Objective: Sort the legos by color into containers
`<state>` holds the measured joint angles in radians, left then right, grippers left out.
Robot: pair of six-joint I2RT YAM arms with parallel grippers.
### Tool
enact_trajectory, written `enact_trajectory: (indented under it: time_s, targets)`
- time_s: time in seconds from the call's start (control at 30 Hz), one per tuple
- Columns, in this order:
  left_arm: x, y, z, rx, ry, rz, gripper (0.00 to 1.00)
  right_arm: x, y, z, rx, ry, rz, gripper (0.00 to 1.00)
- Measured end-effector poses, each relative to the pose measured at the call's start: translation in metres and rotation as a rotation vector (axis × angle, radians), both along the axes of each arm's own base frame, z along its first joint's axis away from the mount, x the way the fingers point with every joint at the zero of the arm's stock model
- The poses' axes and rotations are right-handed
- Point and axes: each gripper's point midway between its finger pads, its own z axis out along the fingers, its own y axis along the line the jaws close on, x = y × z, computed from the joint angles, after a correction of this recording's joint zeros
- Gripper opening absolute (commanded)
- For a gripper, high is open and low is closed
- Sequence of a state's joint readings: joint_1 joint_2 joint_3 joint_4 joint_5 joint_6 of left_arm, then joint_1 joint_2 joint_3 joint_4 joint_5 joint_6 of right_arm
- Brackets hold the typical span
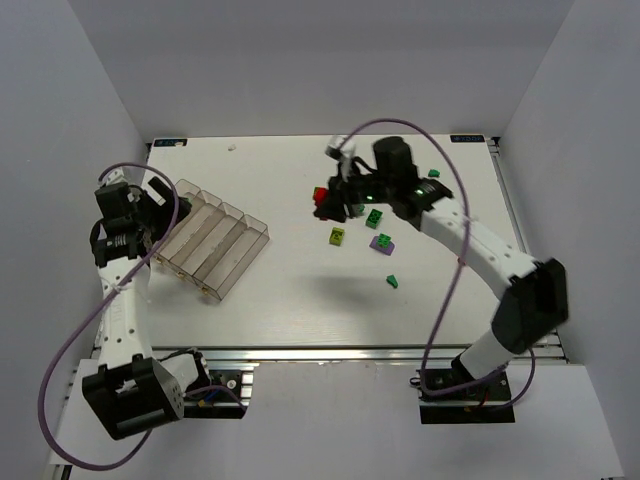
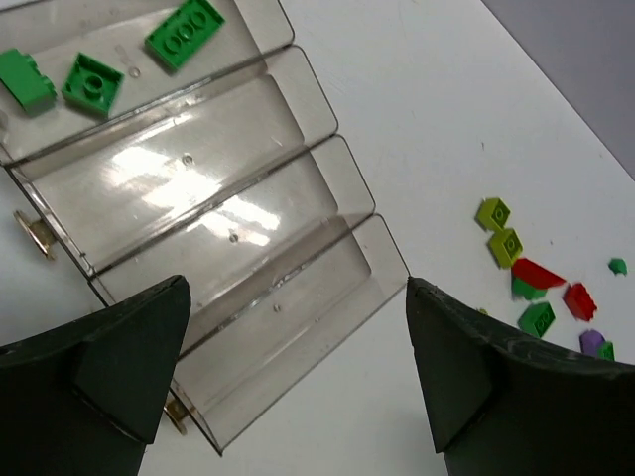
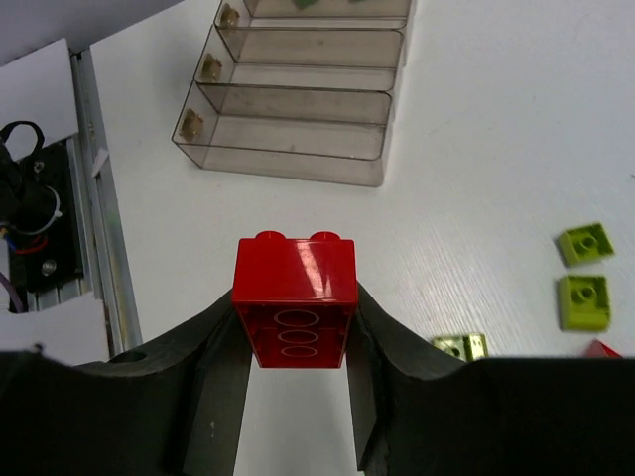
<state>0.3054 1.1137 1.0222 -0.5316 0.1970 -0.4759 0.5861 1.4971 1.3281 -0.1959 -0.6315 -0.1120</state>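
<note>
The clear divided tray (image 1: 210, 245) lies at the left of the table. Three green legos (image 2: 185, 33) (image 2: 93, 83) (image 2: 25, 79) rest in one of its end compartments. My left gripper (image 2: 298, 297) hangs open over the tray (image 2: 248, 198), with nothing between its fingers. My right gripper (image 3: 296, 317) is shut on a red brick (image 3: 295, 273), held above the table right of the tray (image 3: 298, 149). In the top view that red brick (image 1: 321, 194) is at the middle of the table. Loose legos lie nearby: yellow-green (image 1: 338, 236), green (image 1: 373, 217), purple (image 1: 381, 241).
More loose bricks lie right of centre: a green one (image 1: 393, 281) toward the front and another (image 1: 433, 173) behind the right arm. The left wrist view shows yellow-green (image 2: 493, 212), red (image 2: 579, 300) and green (image 2: 537, 318) pieces. Grey walls enclose the table.
</note>
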Motion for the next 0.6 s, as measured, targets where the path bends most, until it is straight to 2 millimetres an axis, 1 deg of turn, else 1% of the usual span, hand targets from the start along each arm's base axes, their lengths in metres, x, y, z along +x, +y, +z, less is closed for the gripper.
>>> enact_trajectory:
  time_s: [0.07,0.2,0.3,0.4,0.5,0.6]
  targets:
    - [-0.008,-0.008,0.001,-0.008,-0.005,-0.022,0.98,0.007,0.030,-0.008,-0.042,0.048,0.030,0.00]
    - [-0.023,-0.020,0.002,-0.030,-0.022,-0.033,0.98,0.027,0.099,-0.024,-0.099,0.096,0.092,0.00]
    - [-0.033,-0.025,0.003,-0.053,-0.023,-0.021,0.98,0.037,0.148,-0.046,-0.125,0.100,0.128,0.00]
    - [-0.039,-0.025,0.006,-0.074,-0.025,0.008,0.98,0.040,0.185,-0.068,-0.122,0.106,0.151,0.00]
    - [-0.044,-0.023,0.010,-0.088,-0.016,0.046,0.98,0.033,0.212,-0.093,-0.110,0.117,0.167,0.00]
    - [-0.047,-0.019,0.022,-0.084,-0.024,0.080,0.98,0.033,0.240,-0.103,-0.051,0.088,0.163,0.00]
